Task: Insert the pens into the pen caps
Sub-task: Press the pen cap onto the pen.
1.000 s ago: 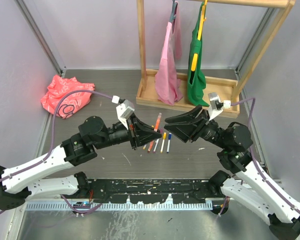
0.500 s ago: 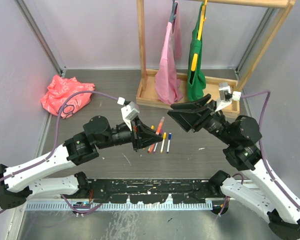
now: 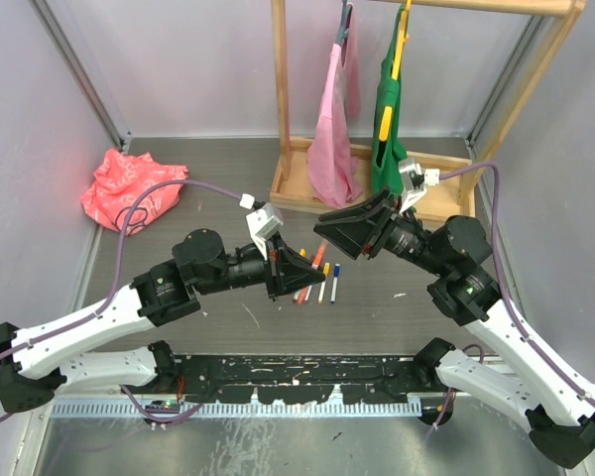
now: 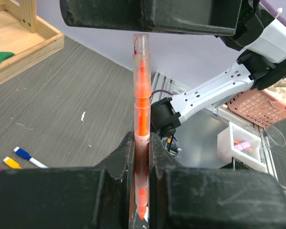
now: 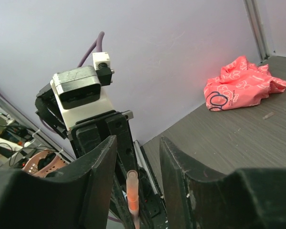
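Observation:
My left gripper (image 3: 300, 269) is shut on an orange pen (image 3: 316, 255) and holds it above the table, pointing up and right. In the left wrist view the pen (image 4: 141, 114) stands between my fingers, and a clear cap (image 4: 140, 52) with orange inside covers its far end. My right gripper (image 3: 331, 236) is open, with its jaws on either side of that capped end and not touching it; the cap (image 5: 132, 187) shows between them in the right wrist view. Several other pens (image 3: 322, 283) lie on the table under the grippers, among them a blue one (image 4: 26, 155) and a yellow one (image 4: 11, 162).
A wooden rack (image 3: 307, 188) with a pink bag (image 3: 332, 129) and a green bag (image 3: 389, 129) stands at the back. A red plastic bag (image 3: 129, 186) lies at the back left. A white bin (image 4: 240, 143) and a pink basket (image 4: 271, 102) sit off the table.
My right gripper rose and drew back to the right, then came back left and down, so its open jaws now flank the pen's capped end. My left gripper shifted slightly right with the pen.

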